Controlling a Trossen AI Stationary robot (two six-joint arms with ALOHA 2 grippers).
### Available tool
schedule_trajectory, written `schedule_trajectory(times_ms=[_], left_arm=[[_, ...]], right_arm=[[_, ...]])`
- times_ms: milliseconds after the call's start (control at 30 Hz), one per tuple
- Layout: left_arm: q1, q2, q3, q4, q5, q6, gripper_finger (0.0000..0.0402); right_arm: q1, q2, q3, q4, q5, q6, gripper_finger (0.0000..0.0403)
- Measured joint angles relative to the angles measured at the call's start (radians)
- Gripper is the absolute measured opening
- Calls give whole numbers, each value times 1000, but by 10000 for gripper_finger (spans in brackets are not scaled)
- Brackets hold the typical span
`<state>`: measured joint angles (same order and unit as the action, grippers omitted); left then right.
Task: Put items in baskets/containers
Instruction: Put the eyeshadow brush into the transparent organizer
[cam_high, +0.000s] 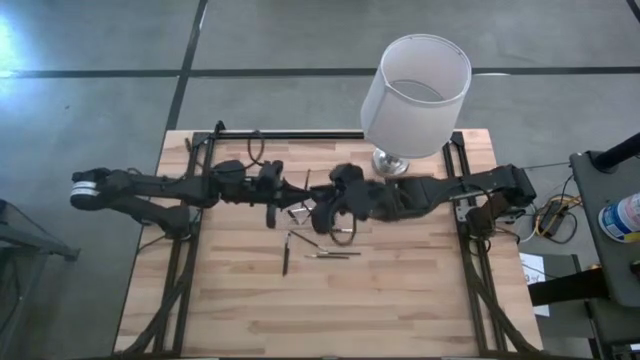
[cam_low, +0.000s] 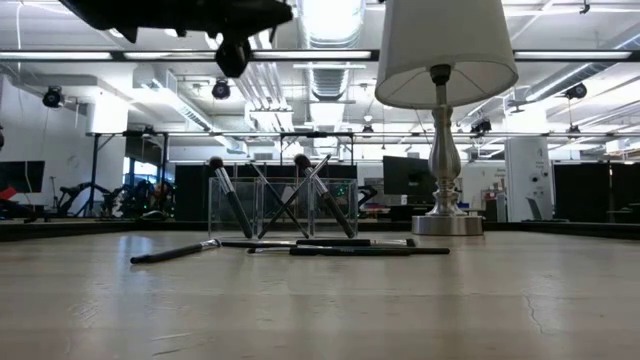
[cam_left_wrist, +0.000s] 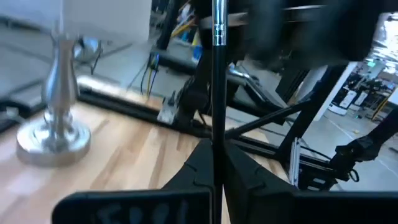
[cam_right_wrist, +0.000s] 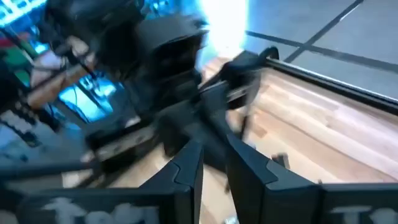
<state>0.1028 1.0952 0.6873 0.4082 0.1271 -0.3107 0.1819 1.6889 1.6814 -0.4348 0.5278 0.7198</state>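
The items are thin brushes with dark handles and silvery ferrules. Several lie on the table's middle (cam_high: 322, 252) (cam_low: 300, 246). A few more stand slanted in the clear container (cam_low: 285, 205), their ends on its floor, shafts against its walls. My left gripper (cam_high: 272, 195) (cam_left_wrist: 216, 146) is shut on one brush (cam_left_wrist: 217, 74), raised over the container. My right gripper (cam_high: 325, 205) (cam_right_wrist: 213, 165) hovers close to the right of it above the container, its fingers a narrow gap apart with nothing between them. My left gripper pinches the brush's dark handle (cam_left_wrist: 217, 134) between its two fingers. The fingers reach level from the table's left and lie across the brush. The brush is lifted clear of the table, and its silvery ferrule (cam_left_wrist: 217, 31) stands well out beyond the fingers.
A lamp with a white drum shade (cam_high: 415, 95) (cam_low: 445, 60) stands on a silver base (cam_left_wrist: 55, 134) at the table's far right of centre, close behind my right arm. Black frame rails (cam_high: 185, 250) run along both table sides. The near half of the wooden top (cam_high: 330, 310) holds no objects.
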Motion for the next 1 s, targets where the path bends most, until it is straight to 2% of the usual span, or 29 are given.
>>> schedule_trajectory(times_ms=[133, 333, 467, 567, 1000], left_arm=[[1, -31, -12, -7, 0, 43, 11], [1, -54, -47, -16, 10, 46, 12], [1, -68, -54, -21, 31, 44, 12], [1, -84, -53, -17, 37, 47, 12], [3, -43, -53, -19, 40, 48, 10]], right_arm=[[-13, 18, -1, 23, -12, 4, 68], [-24, 24, -2, 46, 3, 24, 115], [-23, 24, -2, 45, 58, 30, 145], [-36, 27, -2, 62, 50, 37, 159], [-38, 48, -5, 90, 10, 37, 158]])
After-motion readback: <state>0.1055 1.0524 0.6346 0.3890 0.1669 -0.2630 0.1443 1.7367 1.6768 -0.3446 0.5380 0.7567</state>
